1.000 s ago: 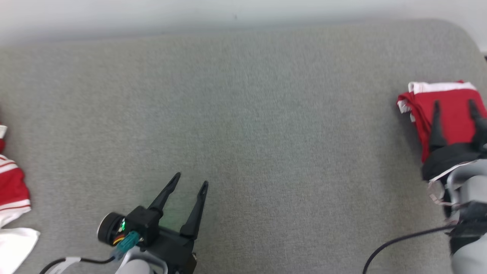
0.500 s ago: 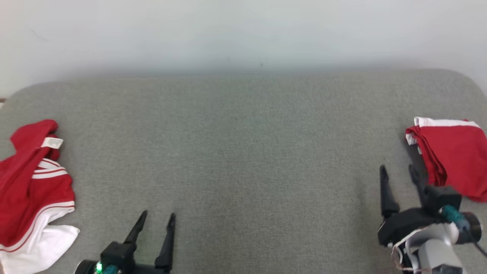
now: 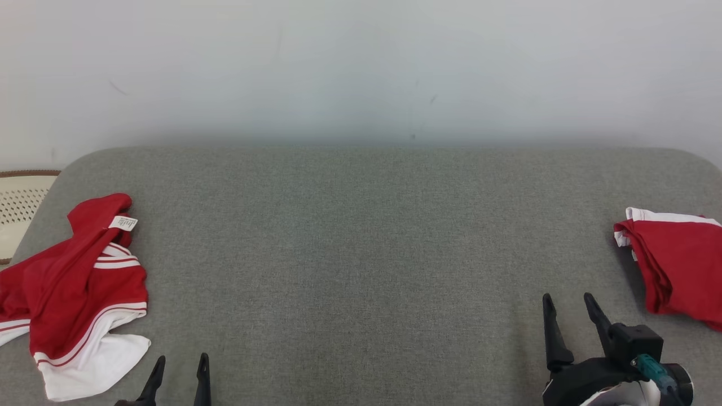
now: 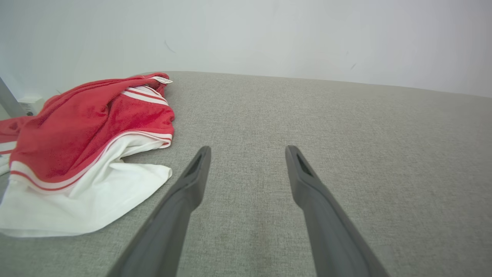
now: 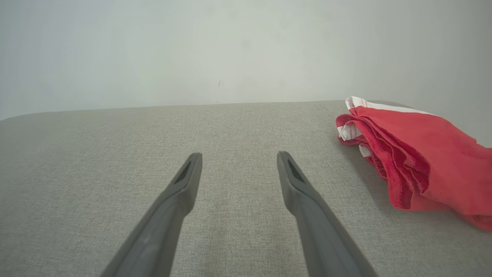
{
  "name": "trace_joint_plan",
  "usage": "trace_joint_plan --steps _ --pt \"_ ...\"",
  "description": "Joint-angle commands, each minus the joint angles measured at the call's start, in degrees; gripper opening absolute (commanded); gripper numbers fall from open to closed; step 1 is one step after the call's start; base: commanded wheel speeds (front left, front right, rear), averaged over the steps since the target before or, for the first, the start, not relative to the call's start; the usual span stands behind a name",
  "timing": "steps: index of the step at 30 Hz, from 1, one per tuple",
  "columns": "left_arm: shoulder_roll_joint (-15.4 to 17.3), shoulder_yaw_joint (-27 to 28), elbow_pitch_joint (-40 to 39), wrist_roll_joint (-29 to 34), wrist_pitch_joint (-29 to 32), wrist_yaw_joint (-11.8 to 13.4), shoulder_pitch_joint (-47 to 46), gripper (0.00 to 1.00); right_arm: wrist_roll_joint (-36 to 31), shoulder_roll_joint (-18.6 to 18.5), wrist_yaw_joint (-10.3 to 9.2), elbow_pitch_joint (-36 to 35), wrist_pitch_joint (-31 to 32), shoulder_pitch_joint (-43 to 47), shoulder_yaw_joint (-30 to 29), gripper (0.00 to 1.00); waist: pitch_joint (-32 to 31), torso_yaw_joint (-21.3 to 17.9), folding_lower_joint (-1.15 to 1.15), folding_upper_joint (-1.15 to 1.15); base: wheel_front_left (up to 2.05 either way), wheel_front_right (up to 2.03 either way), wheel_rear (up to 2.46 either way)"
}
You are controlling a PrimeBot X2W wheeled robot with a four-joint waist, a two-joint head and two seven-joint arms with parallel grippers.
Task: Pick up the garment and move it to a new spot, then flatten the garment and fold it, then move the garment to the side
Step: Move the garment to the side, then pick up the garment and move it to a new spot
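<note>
A folded red garment [image 3: 677,268] with a white edge lies at the far right of the grey surface [image 3: 361,254]; in the right wrist view the folded red garment [image 5: 423,165] sits right of my fingers. A crumpled red-and-white garment [image 3: 73,293] lies at the far left, and the left wrist view has this crumpled garment [image 4: 77,146] left of my fingers. My right gripper [image 3: 568,301] stands open and empty, short of the folded garment and to its left. My left gripper [image 3: 180,363] is open and empty at the near edge, right of the crumpled garment. Both pairs of fingers, left gripper [image 4: 246,152] and right gripper [image 5: 238,157], hover over bare fabric.
A pale wall [image 3: 361,67] rises right behind the grey padded surface, whose corners are rounded. A cream woven object [image 3: 20,203] sits beyond the left edge. A grey post [image 4: 7,104] shows at the far left of the left wrist view.
The head camera has tilted up and back, so the whole picture shifted. My right gripper has come off the folded red garment and drawn back to its left. My left gripper has pulled back too.
</note>
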Motion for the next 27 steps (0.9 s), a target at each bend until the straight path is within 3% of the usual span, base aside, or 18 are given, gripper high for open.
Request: trace_joint_plan --steps 1,27 --pt "-0.01 0.53 -0.15 0.39 -0.05 -0.06 1.1 1.0 -0.39 0.36 -0.04 -0.17 0.0 1.1 0.36 1.0 -0.56 0.04 0.01 0.0 0.0 0.0 0.0" --pt "-0.06 1.84 -0.06 -0.21 -0.05 0.7 3.68 1.0 -0.88 1.52 -0.04 -1.43 0.0 4.55 1.27 1.0 -2.36 -1.19 0.01 0.0 0.0 0.0 0.0"
